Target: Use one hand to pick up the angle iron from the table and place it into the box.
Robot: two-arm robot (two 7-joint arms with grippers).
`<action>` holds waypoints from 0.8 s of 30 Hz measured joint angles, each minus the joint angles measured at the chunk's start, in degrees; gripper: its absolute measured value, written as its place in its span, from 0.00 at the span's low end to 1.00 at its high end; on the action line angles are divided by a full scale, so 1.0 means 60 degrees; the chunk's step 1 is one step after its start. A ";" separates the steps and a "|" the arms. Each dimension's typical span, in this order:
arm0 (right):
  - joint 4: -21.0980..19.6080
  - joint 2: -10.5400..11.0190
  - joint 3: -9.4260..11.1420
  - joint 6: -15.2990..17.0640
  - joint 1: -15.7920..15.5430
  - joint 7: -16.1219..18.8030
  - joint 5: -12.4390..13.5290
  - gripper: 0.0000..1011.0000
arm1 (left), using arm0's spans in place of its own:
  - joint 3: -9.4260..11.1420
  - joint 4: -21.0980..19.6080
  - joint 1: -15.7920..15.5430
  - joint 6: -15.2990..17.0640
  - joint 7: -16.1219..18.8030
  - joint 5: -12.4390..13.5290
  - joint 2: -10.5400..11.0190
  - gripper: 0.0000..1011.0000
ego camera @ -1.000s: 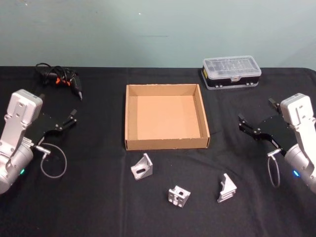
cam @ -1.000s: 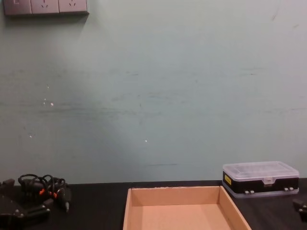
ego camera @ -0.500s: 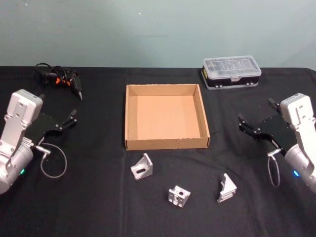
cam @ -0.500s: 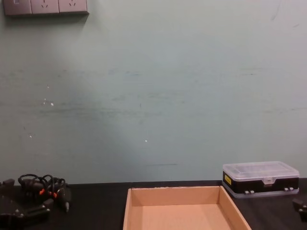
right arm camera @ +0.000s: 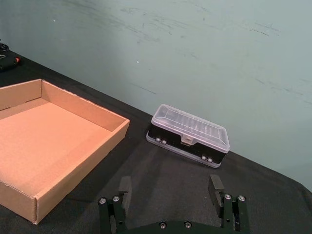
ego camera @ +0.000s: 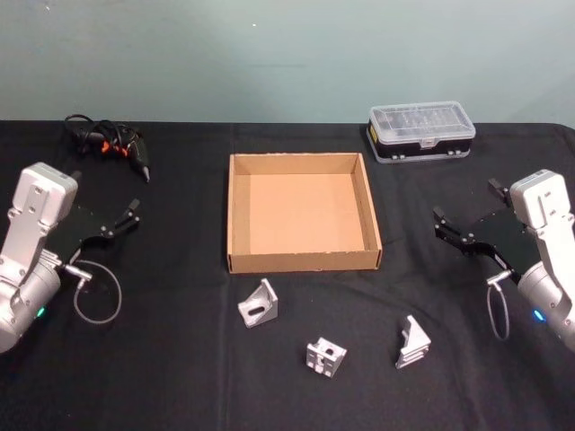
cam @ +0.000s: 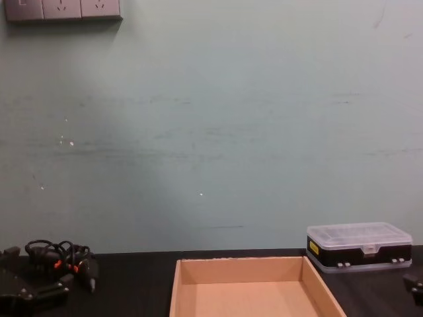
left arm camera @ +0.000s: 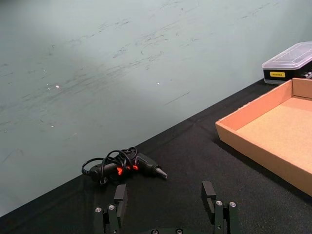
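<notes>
- The left gripper (left arm camera: pixel 164 192) hangs over the left side of the table (ego camera: pixel 180 377). Its claw is spread wide and grips nothing.
- The right gripper (right arm camera: pixel 169 184) hangs over the right side, close to the table's right edge. Its claw is also spread wide and grips nothing.
- The box (ego camera: pixel 304 260) sits in the middle of the table between the two arms, open at the top, with its low walls upright.
- Three angle irons lie on the table on the near side of the box, outside it and apart from one another.
- The left angle iron (ego camera: pixel 259 304) lies close to the box's near wall, towards its left corner.
- The middle angle iron (ego camera: pixel 325 356) is the nearest of the three.
- The right angle iron (ego camera: pixel 412 342) lies near and a little right of the box's right corner.
- A black case with a clear lid (ego camera: pixel 421 131) stands at the far right, beyond the box and apart from it.
- A black tool with a tangled cord (ego camera: pixel 112 148) lies at the far left, by the wall.
</notes>
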 joint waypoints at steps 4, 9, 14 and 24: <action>0.0000 0.0000 0.0000 0.0000 -0.0001 0.0000 0.0000 0.99 | 0.0000 0.0000 0.0001 0.0000 0.0000 0.0000 0.0000 0.99; 0.0000 0.0000 0.0000 0.0000 0.0000 0.0000 0.0000 0.99 | 0.0001 0.0000 0.0001 0.0000 0.0000 0.0000 0.0000 0.99; -0.0011 -0.0023 0.0045 0.0001 -0.0013 0.0008 0.0000 0.99 | 0.0001 0.0000 0.0001 0.0000 0.0000 0.0000 0.0000 0.99; -0.0618 0.0098 0.0539 0.0305 -0.0429 0.0514 0.0420 0.99 | 0.0001 0.0000 0.0000 0.0000 0.0000 0.0000 0.0000 0.99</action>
